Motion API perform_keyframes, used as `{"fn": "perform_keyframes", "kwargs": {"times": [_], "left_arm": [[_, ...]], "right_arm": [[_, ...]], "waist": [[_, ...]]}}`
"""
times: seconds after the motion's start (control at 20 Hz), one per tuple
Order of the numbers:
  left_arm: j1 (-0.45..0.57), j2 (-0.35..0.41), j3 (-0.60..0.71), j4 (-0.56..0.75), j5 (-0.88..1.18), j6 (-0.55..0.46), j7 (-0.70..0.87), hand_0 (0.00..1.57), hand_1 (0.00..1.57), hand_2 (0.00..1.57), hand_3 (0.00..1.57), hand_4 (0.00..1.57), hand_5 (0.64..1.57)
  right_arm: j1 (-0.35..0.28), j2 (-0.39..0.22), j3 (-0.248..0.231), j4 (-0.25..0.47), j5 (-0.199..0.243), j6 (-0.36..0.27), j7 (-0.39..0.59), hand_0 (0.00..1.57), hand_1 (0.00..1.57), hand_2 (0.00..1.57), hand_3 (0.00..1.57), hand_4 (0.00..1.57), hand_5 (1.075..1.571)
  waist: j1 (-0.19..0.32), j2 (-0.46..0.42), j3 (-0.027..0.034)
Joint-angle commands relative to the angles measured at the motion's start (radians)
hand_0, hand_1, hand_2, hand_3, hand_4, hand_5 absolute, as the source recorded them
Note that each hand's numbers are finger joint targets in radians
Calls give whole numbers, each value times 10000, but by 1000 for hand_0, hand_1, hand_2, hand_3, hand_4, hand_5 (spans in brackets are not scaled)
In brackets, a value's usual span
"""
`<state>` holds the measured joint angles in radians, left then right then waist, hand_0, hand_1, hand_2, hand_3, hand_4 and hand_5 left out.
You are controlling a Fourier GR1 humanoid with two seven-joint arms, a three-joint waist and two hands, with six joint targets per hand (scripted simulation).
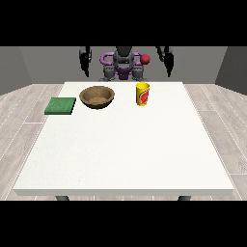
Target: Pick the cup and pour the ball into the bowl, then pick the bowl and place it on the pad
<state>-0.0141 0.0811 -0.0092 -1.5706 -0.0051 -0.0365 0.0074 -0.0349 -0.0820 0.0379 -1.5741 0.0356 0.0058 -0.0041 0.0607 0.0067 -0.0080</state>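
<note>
Both hands hang raised, fingers unreadable; the hand at the view's right (169, 61) should grasp the cup (142, 93) upright, upper centre.

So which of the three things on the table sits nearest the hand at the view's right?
The yellow cup; the brown bowl and green pad lie further toward the view's left.

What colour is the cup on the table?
The cup is yellow with a red mark on its side, seen in the front view.

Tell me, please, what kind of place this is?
Probably a bare robot test room: one large white table on a grey plank floor, holding only a bowl, a cup and a green pad.
</note>
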Motion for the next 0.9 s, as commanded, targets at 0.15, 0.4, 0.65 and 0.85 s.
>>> {"fn": "perform_keyframes", "kwargs": {"times": [0.15, 0.4, 0.65, 0.85], "left_arm": [[-194, 371, 95, -908, 77, -82, 744, 0, 0, 0, 0, 0, 1562], [1403, -776, -932, -1897, 1589, 661, 2486, 0, 0, 0, 0, 0, 1563], [2276, -801, -1476, -3401, 900, 1370, 2982, 0, 0, 0, 0, 0, 1551], [2031, -739, -1712, -4081, 420, 1579, 2678, 0, 0, 0, 0, 0, 1551]], "right_arm": [[-177, -222, -94, -889, -112, 1, 774, 0, 0, 0, 0, 583, 1570], [1732, 577, -278, -1517, -1598, -2, 2252, 0, 0, 0, 0, 520, 1570], [2683, 369, -341, -3264, -2128, 64, 3185, 0, 0, 0, 0, 529, 1569], [2835, 93, -612, -4490, -2472, 290, 3243, 0, 0, 0, 0, 504, 1570]], "waist": [[-15, -2399, 85], [-445, -4759, 87], [-593, -4497, 80], [-903, -3282, 80]]}}
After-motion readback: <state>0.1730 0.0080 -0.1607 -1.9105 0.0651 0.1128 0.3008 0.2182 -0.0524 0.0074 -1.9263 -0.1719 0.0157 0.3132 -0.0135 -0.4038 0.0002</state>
